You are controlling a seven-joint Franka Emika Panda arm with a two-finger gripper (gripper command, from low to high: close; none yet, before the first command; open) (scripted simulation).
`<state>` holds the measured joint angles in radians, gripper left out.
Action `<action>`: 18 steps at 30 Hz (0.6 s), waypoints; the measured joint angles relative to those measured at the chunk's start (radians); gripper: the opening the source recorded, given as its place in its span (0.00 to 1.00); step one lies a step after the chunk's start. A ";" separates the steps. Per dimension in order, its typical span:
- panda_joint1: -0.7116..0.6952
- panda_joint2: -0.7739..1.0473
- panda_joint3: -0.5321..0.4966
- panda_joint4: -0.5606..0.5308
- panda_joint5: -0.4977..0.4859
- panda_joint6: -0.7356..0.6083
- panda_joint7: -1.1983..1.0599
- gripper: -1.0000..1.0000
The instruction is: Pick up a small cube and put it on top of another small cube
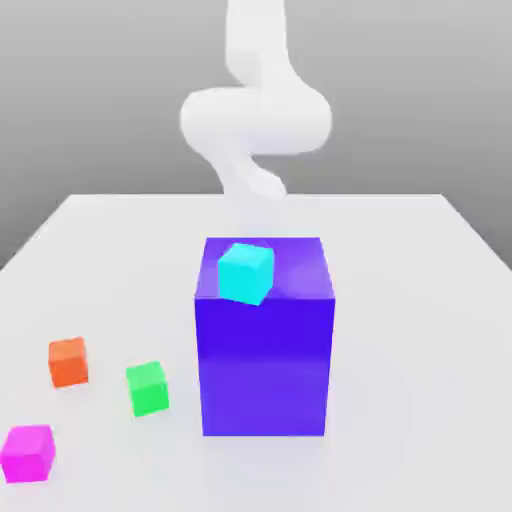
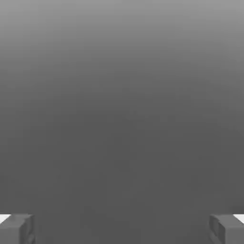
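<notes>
The small magenta cube (image 1: 28, 452) lies on the white table near its front edge, at the exterior view's far left. An orange cube (image 1: 68, 361) and a green cube (image 1: 148, 388) of the same size sit a little behind it and to its right. A cyan small cube (image 1: 246, 272) rests, slightly turned, on top of a tall blue block (image 1: 265, 350). The white arm (image 1: 255, 110) rises behind the block, far from the magenta cube. In the hand view my gripper (image 2: 122, 231) is open, its grey fingertips (image 2: 16, 229) wide apart with nothing between them against a plain grey background.
The tall blue block stands in the middle of the table (image 1: 420, 300), in front of the arm and to the exterior view's right of the three loose cubes. Bare table surface lies to the exterior view's right of the block and behind the cubes.
</notes>
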<state>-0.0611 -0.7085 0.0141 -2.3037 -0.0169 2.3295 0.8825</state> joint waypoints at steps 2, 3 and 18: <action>-0.049 0.077 0.010 -0.003 -0.017 0.025 0.072 0.50; -0.073 0.114 0.014 -0.005 -0.024 0.037 0.106 0.50; -0.328 0.659 -0.032 -0.027 -0.102 0.215 0.584 0.50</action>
<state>-0.3893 -0.0493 -0.0183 -2.3309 -0.1188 2.5441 1.4663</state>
